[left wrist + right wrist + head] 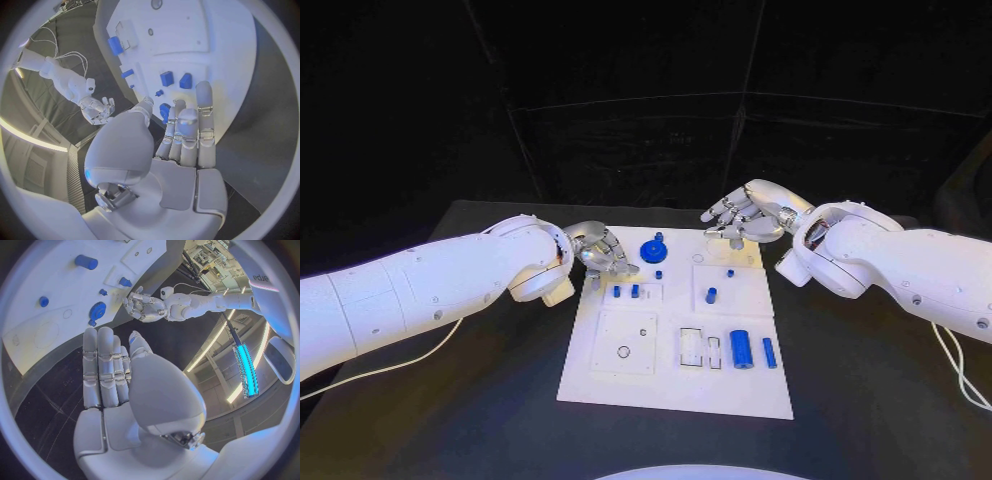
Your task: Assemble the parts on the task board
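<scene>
Black table [473, 400], dark backdrop behind it. White task board [678, 385] lies flat mid-table, long side running away from the robot.

Left hand [599, 252] is over the board's far-left edge. Left wrist view: fingers [204, 117] straight and close together over the board edge, thumb alongside, nothing held.

Right hand [746, 216] hovers at the board's far-right corner. Right wrist view: fingers [100, 365] straight, side by side, nothing in them, palm toward the board. Contact with the board: none for the right hand, cannot tell for the left.

Parts on the board (all blue):
- gear [655, 250] with a knob above it, far end, between the two hands
- two small pegs [626, 292] side by side on the left inset plate
- two small pieces [711, 295] on the right inset plate
- thick cylinder [740, 349] and thin rod [769, 352], lying parallel near the right edge, just beside each other

Near-left inset plate [625, 343] has a small ring-shaped hole. Two rectangular slots [692, 345] sit left of the thick cylinder.
</scene>
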Action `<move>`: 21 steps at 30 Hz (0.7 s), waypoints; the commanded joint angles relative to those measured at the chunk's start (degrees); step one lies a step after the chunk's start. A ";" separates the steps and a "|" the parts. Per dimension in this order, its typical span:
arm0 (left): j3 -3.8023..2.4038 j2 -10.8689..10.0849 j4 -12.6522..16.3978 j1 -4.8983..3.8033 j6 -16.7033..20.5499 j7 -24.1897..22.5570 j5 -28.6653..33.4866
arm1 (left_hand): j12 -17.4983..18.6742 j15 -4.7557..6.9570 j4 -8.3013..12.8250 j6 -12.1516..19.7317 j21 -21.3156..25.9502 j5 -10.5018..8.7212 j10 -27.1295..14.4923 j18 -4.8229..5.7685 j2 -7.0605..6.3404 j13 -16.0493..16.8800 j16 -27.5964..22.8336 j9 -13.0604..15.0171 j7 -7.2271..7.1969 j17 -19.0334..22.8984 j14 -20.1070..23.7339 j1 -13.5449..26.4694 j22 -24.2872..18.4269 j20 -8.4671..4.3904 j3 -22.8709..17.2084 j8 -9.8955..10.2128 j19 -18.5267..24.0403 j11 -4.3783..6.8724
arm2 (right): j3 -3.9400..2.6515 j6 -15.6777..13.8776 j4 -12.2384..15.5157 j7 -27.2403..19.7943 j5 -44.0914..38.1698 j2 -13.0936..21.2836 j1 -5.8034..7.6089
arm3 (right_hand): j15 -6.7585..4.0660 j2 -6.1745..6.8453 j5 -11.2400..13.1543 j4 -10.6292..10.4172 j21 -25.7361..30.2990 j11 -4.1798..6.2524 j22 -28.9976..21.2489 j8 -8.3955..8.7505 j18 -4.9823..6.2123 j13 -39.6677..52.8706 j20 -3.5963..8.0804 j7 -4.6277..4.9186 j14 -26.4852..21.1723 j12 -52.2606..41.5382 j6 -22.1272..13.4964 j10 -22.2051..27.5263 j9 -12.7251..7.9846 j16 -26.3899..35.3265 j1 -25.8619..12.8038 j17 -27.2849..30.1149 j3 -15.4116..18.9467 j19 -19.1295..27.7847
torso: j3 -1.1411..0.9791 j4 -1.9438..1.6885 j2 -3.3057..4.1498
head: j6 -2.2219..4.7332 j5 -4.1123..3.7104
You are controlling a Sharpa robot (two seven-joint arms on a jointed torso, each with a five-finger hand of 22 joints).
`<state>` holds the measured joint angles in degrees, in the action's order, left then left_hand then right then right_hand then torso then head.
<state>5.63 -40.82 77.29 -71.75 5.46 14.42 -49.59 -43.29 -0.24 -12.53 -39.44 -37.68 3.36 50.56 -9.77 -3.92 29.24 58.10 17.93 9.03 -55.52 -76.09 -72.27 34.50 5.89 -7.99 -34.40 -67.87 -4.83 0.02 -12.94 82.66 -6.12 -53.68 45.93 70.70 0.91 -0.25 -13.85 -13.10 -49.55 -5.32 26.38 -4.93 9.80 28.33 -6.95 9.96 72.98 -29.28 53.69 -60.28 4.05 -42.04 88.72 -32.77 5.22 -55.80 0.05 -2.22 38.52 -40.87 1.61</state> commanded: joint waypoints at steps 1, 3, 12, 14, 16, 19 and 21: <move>-0.04 1.05 -0.94 -0.14 4.60 -11.49 1.20 | 1.52 -0.25 2.46 -0.62 1.17 0.26 -1.33 -0.66 1.05 -1.64 -2.56 -0.94 0.40 2.55 1.49 -4.49 -0.79 0.46 -1.73 0.66 0.43 -0.19 | -0.03 0.27 0.02 -0.27 -0.06 -0.07 0.11 | 0.10 0.21 -0.26 -0.24 0.23 0.06 -0.05 -0.15 0.65 -0.08 -0.27 0.18 -0.32 -0.26 -0.40 0.42 0.09 0.36 -0.42 -0.08 -0.03 0.00 | -0.03 0.02 0.05 | 0.13 0.04; -0.02 2.06 -1.91 -0.14 5.19 -13.87 -2.51 | 3.09 -0.46 4.23 -1.10 1.94 0.28 -2.04 -0.68 1.20 -3.30 -4.68 -1.94 0.53 4.71 2.89 -7.43 -1.31 0.58 -3.22 1.47 0.75 -0.40 | -0.03 0.27 0.00 -0.28 -0.06 -0.12 0.11 | 0.10 0.21 -0.26 -0.26 0.24 0.06 -0.06 -0.15 0.65 -0.08 -0.27 0.18 -0.33 -0.27 -0.41 0.43 0.09 0.36 -0.43 -0.08 -0.02 0.00 | -0.04 0.06 0.07 | 0.24 -0.03; 0.06 6.75 -5.47 -0.10 5.73 -18.66 -16.93 | 11.50 -0.96 8.05 -5.32 2.85 0.02 -1.89 -0.78 -1.87 -12.62 -6.01 -7.88 0.89 8.05 3.60 -10.86 -2.25 0.85 -6.39 8.04 -0.20 -1.21 | -0.03 0.30 -0.05 -0.28 -0.06 -0.34 0.11 | 0.11 0.19 -0.26 -0.29 0.27 0.07 -0.07 -0.17 0.66 -0.10 -0.29 0.18 -0.34 -0.31 -0.43 0.45 0.09 0.37 -0.45 -0.11 -0.02 0.00 | -0.03 0.22 0.14 | 0.41 -0.40; 0.19 7.84 -6.29 -0.09 5.29 -18.87 -20.03 | 12.92 -0.93 8.71 -6.08 1.74 -0.07 -1.38 -0.69 -2.52 -14.48 -1.37 -9.08 1.09 4.39 0.52 -10.64 -1.78 0.81 -6.76 9.51 -2.01 -1.34 | -0.03 0.29 -0.05 -0.27 -0.06 -0.37 0.11 | 0.11 0.19 -0.26 -0.29 0.27 0.07 -0.07 -0.17 0.66 -0.10 -0.29 0.18 -0.34 -0.31 -0.43 0.45 0.09 0.37 -0.45 -0.11 -0.02 0.00 | 0.00 0.07 0.10 | 0.33 -0.62; 0.31 9.02 -7.23 -0.09 4.36 -18.71 -23.42 | 14.31 -0.89 9.27 -6.50 0.30 0.11 -1.39 -0.75 -3.09 -16.13 4.81 -10.11 1.04 -1.15 -3.03 -10.31 -1.09 0.69 -6.99 10.83 -4.01 -1.34 | -0.03 0.30 -0.03 -0.28 -0.06 -0.43 0.11 | 0.11 0.19 -0.26 -0.29 0.27 0.07 -0.07 -0.17 0.66 -0.10 -0.29 0.18 -0.34 -0.31 -0.43 0.45 0.09 0.37 -0.45 -0.11 -0.02 0.00 | 0.00 0.09 0.12 | 0.45 -0.61; 0.77 10.29 -8.53 -0.09 3.32 -18.37 -26.05 | 15.66 -0.84 9.78 -7.20 -2.13 0.09 -1.20 -0.49 -3.33 -17.89 9.48 -11.14 0.99 -5.23 -5.23 -9.81 0.83 0.67 -7.17 12.18 -5.80 -1.34 | -0.03 0.30 -0.03 -0.27 -0.06 -0.49 0.11 | 0.11 0.19 -0.26 -0.29 0.27 0.07 -0.07 -0.17 0.66 -0.10 -0.29 0.18 -0.34 -0.31 -0.43 0.45 0.09 0.37 -0.45 -0.11 -0.02 0.00 | -0.02 0.08 0.11 | 0.43 -0.66; 1.14 11.15 -9.54 -0.10 2.46 -18.01 -27.55 | 16.22 -0.75 10.09 -7.74 -5.70 0.10 -1.01 0.10 -3.46 -18.73 11.77 -11.61 0.82 -7.33 -6.22 -9.59 4.39 0.64 -7.24 12.78 -7.29 -1.38 | -0.03 0.29 -0.04 -0.26 -0.06 -0.54 0.11 | 0.11 0.19 -0.26 -0.29 0.27 0.07 -0.07 -0.17 0.66 -0.10 -0.29 0.18 -0.34 -0.31 -0.43 0.45 0.09 0.37 -0.45 -0.11 -0.02 0.00 | -0.02 0.02 0.08 | 0.39 -0.70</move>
<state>6.76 -29.93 68.26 -71.77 9.42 -2.31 -70.65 -27.22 -0.98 -2.73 -46.96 -42.56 3.36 49.11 -9.76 -7.12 10.75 69.26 6.44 9.87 -62.29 -82.00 -82.04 38.11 6.53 -15.29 -21.77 -74.79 -6.20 0.02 -12.91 82.53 -6.12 -53.68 45.47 70.70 0.91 -0.24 -13.85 -13.10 -49.55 -5.32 26.39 -4.93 9.79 28.28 -6.95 10.17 72.98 -29.27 53.49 -60.28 4.09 -42.04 88.72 -32.81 5.23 -55.80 0.04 -2.11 38.64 -40.44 0.96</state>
